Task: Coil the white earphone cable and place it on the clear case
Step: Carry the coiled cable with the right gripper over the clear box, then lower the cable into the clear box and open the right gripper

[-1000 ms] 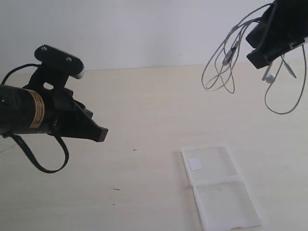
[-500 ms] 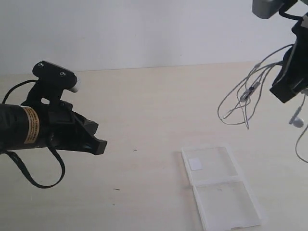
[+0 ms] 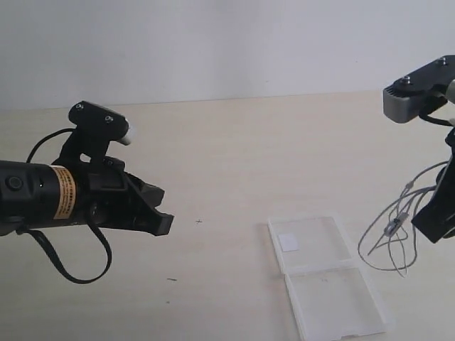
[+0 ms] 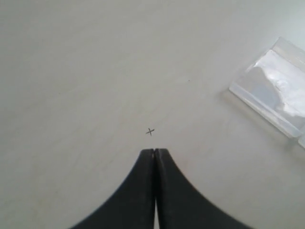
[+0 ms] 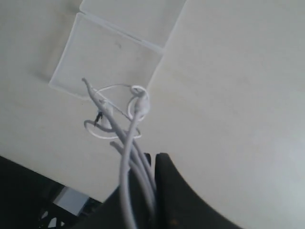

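Check the right gripper (image 5: 153,158) first. In the right wrist view its jaws are pressed together on a bundle of strands of the white earphone cable (image 5: 131,138), and no gap shows between the tips. The strands leave the tips toward the upper left of that frame and spread into several loose loops. These loops overlap the near edge of one panel of the clear case (image 5: 109,52) in the picture. You cannot tell from this view whether the loops touch the case.

In the exterior view, find the right gripper (image 3: 435,226) at the right edge of the frame, at middle height. The white earphone cable (image 3: 387,245) hangs from it toward the lower left, with the inline remote (image 3: 392,226) among the loops. The loops lie just to the right of the clear case (image 3: 323,284), level with its upper panel. That panel carries the white sticker (image 3: 288,242). The case lies flat and open on the table (image 3: 234,142), in the lower right of the frame.

Now check the left gripper (image 4: 154,151). Its jaws are fully closed, tip against tip, and hold nothing. A small cross mark (image 4: 150,131) on the table sits just above the tips in the left wrist view. In the exterior view the left gripper (image 3: 165,224) is at the left, well apart from the cable and the case.
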